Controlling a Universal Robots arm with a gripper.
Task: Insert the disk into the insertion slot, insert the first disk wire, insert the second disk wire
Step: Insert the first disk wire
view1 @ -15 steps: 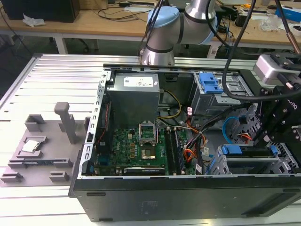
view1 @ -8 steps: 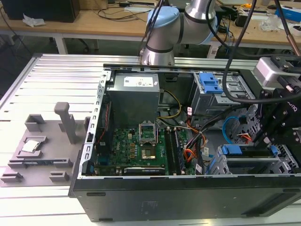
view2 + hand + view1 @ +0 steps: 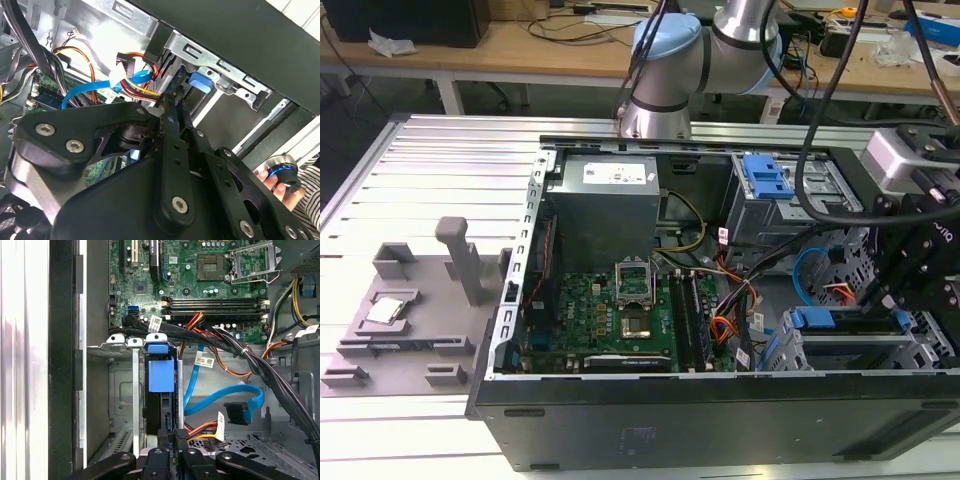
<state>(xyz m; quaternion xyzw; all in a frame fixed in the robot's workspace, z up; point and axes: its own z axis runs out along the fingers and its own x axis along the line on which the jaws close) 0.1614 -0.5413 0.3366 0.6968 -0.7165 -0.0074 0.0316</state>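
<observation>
Hanging low inside the open computer case (image 3: 720, 425), the pincer (image 3: 173, 434) has its two fingers squeezed together, with the tips close to the end of the disk (image 3: 161, 374). The disk stands on its edge inside the slot (image 3: 865, 352), with its blue frame showing. Near it a blue wire (image 3: 220, 396) lies loose, and its black plug (image 3: 239, 414) is not stuck into the disk. Farther off is the green board (image 3: 200, 280). In the second wrist view, a person's hand (image 3: 267, 181) outside the case holds a round black and silver knob (image 3: 281, 176).
</observation>
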